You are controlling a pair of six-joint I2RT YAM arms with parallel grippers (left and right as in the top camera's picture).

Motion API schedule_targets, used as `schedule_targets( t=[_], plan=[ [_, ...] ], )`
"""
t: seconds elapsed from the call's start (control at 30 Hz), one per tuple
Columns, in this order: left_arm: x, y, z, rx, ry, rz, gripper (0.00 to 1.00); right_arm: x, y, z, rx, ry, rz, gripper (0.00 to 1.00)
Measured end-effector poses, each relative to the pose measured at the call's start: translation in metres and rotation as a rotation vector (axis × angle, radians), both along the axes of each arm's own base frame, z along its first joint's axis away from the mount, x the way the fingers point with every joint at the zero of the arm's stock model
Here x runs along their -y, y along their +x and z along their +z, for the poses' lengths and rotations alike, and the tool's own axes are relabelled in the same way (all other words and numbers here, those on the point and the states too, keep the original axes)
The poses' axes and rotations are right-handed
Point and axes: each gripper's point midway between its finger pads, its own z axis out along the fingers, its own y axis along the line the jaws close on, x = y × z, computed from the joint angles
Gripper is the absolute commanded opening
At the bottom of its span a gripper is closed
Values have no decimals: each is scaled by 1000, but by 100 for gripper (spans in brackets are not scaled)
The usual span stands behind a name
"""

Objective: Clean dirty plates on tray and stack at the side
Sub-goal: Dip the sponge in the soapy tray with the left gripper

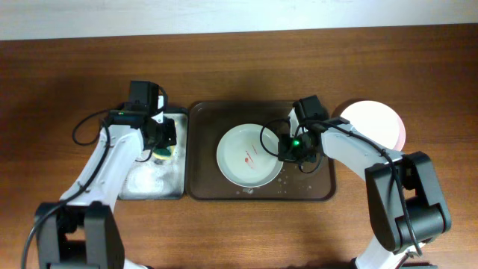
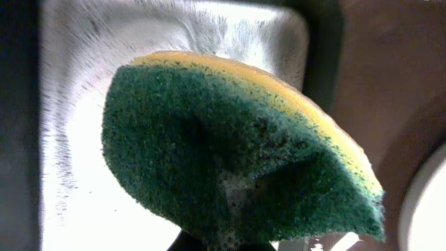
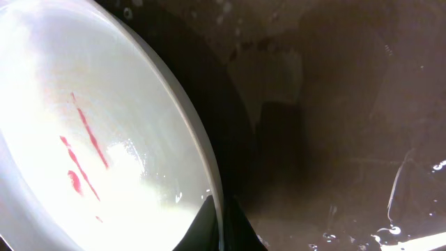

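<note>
Left gripper is clamped on the green/yellow sponge, above the foamy small tray. The brown tray sits mid-table with a red-smeared plate inside. Right gripper has its fingers pinched on that plate's right rim. Another white plate is on the table, just right of the tray.
</note>
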Motion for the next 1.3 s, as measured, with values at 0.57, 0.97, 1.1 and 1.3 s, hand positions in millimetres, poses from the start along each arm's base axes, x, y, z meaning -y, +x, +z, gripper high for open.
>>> schedule_targets(
  t=[0.57, 0.97, 1.1, 1.3],
  plan=[
    [-8, 28, 77, 300, 26, 28, 0, 0, 0, 0, 1, -1, 1, 4],
    [-14, 32, 111, 416, 47, 51, 0, 0, 0, 0, 1, -4, 0, 4],
    [-14, 31, 120, 443, 46, 53, 0, 0, 0, 0, 1, -4, 0, 4],
    [-14, 31, 121, 445, 45, 53, 0, 0, 0, 0, 1, -4, 0, 4]
  ],
)
